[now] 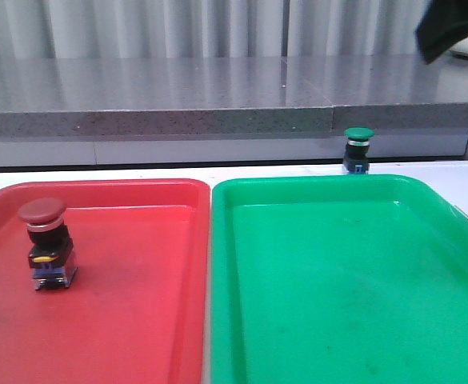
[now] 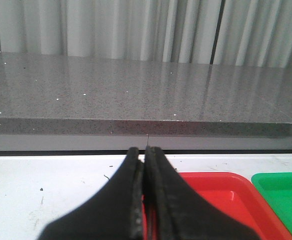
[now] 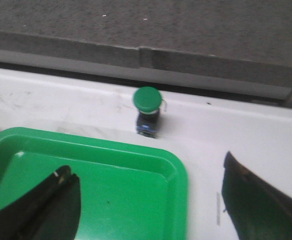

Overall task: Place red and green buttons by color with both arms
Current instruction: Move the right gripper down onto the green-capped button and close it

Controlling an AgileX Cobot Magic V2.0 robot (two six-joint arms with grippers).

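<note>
Your red button (image 1: 46, 240) stands upright at the left of the red tray (image 1: 138, 320). The green button (image 1: 358, 150) sits on the white tabletop (image 3: 245, 130), seemingly just beyond the green tray (image 1: 338, 280). Left end effector (image 2: 145, 200) is clenched, empty; right end effector (image 3: 150, 200) is spread wide.

We see our left gripper (image 2: 145, 200) with black fingers (image 2: 121, 200) pressed flat together, nothing between them, held high and level facing the far side. Our right gripper (image 3: 150, 200) has jaws spread wide, empty, tilted downward from above. In the front view only a black piece of the right arm (image 1: 448, 28) shows, far right, raised high.
</note>
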